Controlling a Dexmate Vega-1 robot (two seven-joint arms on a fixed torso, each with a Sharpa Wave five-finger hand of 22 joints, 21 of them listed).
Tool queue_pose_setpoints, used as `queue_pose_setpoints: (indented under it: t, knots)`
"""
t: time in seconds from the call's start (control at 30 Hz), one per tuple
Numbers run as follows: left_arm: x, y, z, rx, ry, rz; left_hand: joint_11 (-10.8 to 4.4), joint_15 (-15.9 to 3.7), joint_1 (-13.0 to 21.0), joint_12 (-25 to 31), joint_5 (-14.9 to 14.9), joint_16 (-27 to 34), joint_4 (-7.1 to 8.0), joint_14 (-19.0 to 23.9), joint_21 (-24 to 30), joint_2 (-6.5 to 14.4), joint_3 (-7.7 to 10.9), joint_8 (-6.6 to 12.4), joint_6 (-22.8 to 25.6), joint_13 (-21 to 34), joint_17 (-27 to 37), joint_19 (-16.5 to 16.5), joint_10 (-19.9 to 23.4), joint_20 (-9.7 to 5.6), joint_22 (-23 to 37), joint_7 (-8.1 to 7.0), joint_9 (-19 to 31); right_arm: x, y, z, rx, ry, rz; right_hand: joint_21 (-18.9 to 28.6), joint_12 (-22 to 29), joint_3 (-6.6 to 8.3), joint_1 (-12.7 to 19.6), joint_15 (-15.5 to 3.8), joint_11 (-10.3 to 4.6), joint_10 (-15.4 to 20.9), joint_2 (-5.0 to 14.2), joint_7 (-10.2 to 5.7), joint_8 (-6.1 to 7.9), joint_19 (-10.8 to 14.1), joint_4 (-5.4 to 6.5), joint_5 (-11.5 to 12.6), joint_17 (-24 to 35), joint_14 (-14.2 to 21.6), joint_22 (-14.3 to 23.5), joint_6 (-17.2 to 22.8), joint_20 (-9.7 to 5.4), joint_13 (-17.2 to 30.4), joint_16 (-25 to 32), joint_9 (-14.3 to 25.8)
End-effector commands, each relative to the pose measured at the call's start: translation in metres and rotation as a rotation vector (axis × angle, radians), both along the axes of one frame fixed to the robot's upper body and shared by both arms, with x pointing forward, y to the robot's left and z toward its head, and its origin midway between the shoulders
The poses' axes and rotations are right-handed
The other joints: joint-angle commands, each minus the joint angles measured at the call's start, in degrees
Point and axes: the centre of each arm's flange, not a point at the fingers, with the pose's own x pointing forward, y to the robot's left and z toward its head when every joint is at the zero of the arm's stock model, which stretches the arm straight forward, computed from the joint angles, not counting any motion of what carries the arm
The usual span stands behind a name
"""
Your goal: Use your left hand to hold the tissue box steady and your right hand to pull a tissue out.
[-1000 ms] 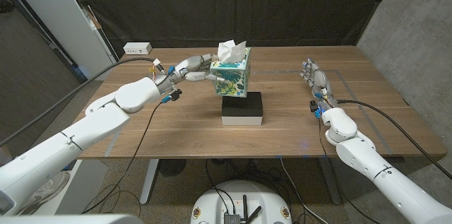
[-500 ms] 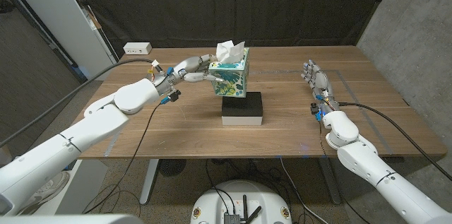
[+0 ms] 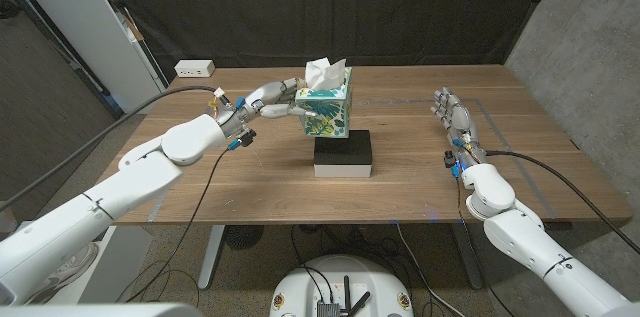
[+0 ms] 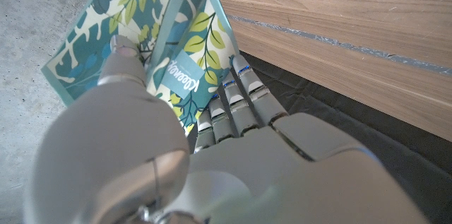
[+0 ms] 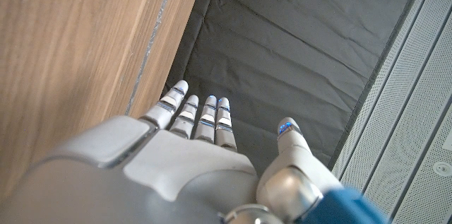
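My left hand (image 3: 268,96) grips the tissue box (image 3: 327,103), which is held upright above a black block (image 3: 343,153) mid-tabletop. "Kleenex" reads on its side. The tissue (image 3: 322,69) stands up from the box top. My right hand (image 3: 451,113) waits near the table's right edge, fingers extended, apparently holding nothing, well apart from the box.

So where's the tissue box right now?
In the head view the tissue box is held up mid-table, slightly toward the robot's left, above a black and white block; the left hand grips its side.
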Motion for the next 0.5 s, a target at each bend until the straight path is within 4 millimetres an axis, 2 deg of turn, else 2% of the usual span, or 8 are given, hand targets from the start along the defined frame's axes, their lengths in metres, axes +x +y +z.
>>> queue_pose_setpoints:
  t: [0.03, 0.2, 0.5]
  knots:
    - [-0.003, 0.0, -0.003, -0.011, -0.014, 0.014, -0.03, -6.94, -0.76, -0.06, -0.1, -0.02, -0.06, -0.26, -0.24, 0.03, 0.56, 0.43, 0.19, 0.21, 0.2, -0.18, 0.11, -0.14, 0.05, -0.27, 0.29, -0.021, -0.005, -0.008, 0.004, 0.002, -0.029, 0.07, -0.05, 0.19, 0.01, 0.58, 0.26, 0.03, 1.05, 0.27, -0.26, 0.28, 0.13, 0.04, 0.19, -0.18, 0.11, 0.08, 0.17, 0.26, -0.01, 0.09]
    - [-0.004, 0.003, -0.004, -0.028, -0.009, 0.011, -0.06, -6.92, -1.02, -0.11, -0.11, -0.07, 0.02, -0.25, -0.33, 0.1, 0.62, 0.6, 0.22, 0.33, 0.23, -0.23, 0.08, -0.21, 0.06, -0.32, 0.33, -0.027, -0.007, -0.013, 0.006, 0.009, -0.037, 0.04, -0.04, 0.16, -0.03, 0.55, 0.44, 0.04, 0.99, 0.28, -0.26, 0.2, 0.11, 0.03, 0.2, -0.23, 0.11, 0.06, 0.19, 0.26, -0.02, 0.09]
    - [-0.011, 0.009, 0.007, -0.029, -0.021, 0.02, -0.27, -6.91, -1.51, -0.16, -0.11, -0.14, 0.19, -0.23, -0.5, 0.42, 0.81, 0.87, 0.15, 0.55, 0.31, -0.39, 0.09, -0.22, 0.07, -0.27, 0.39, -0.044, -0.013, -0.015, 0.016, 0.03, -0.056, 0.04, -0.05, 0.13, -0.07, 0.62, 0.66, 0.0, 0.94, 0.25, -0.28, 0.17, 0.06, 0.02, 0.21, -0.24, 0.11, 0.0, 0.15, 0.26, -0.03, 0.09]
